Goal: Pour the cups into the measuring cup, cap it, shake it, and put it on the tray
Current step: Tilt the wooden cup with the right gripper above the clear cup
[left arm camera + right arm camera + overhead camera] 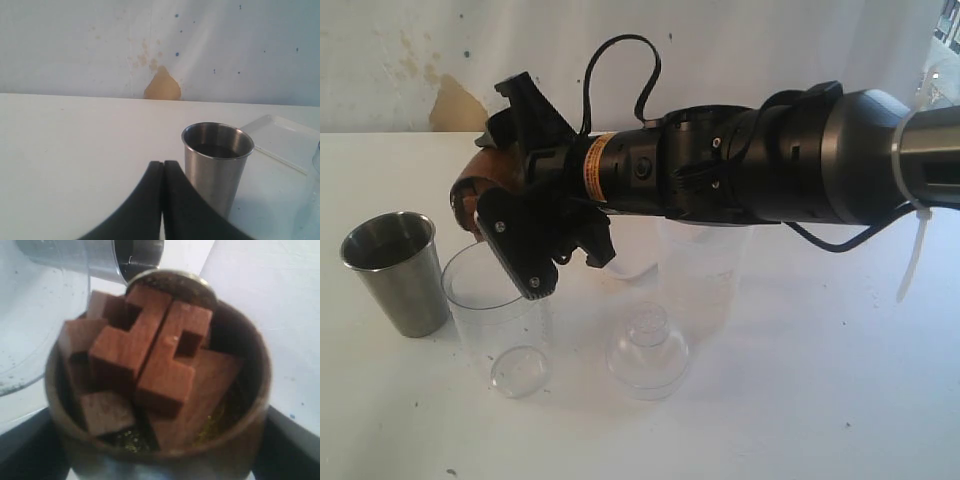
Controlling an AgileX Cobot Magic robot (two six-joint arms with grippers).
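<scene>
Wooden cup [472, 192], pinched in your right jaws, hung tilted just above the open mouth of the measuring cup [498, 318]; your left jaws were pressed together, empty.

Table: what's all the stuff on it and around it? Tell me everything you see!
steel tumbler: one, silver, table's left side
measuring cup: one, clear, beside the tumbler
dome cap: one, clear, front of table
frosted tub: one, cloudy, behind the cap
wooden cup: one, brown, held near the measuring cup
wooden blocks: several, reddish brown, inside the wooden cup
tray: one, white, past the tumbler
table: one, white, under everything
right gripper: one, black, gripping the wooden cup
left gripper: one, black, shut, near the tumbler
</scene>
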